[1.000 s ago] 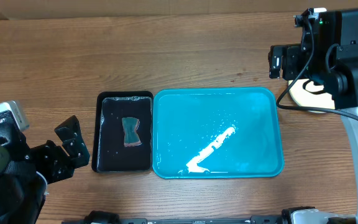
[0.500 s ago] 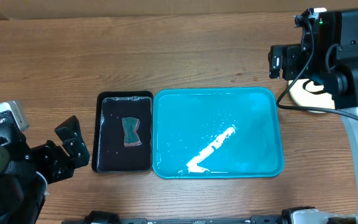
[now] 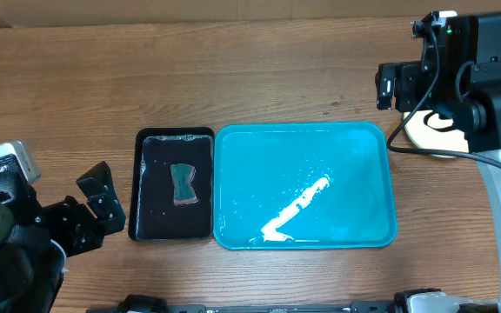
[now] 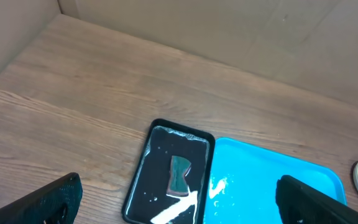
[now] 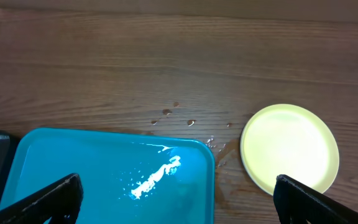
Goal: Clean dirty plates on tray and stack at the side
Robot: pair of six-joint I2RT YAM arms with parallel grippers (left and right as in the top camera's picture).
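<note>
Tabletop (image 3: 233, 78): sponge (image 3: 183, 184) in black tray (image 3: 155, 213) beside turquoise tray (image 3: 355, 156).

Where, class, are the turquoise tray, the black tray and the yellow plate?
turquoise tray (image 3: 355, 165), overhead view, tabletop.
black tray (image 3: 157, 209), overhead view, tabletop.
yellow plate (image 5: 289, 148), right wrist view, right side.

No legible text or labels.

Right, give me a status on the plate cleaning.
Looks done: the turquoise tray holds no plates, only white wet streaks, and a pale yellow plate sits on the table beside it; whether others lie stacked under it cannot be told. The sponge lies in the black tray. In hand: nothing; left gripper and right gripper are both open and empty. Left: nothing visible.
</note>
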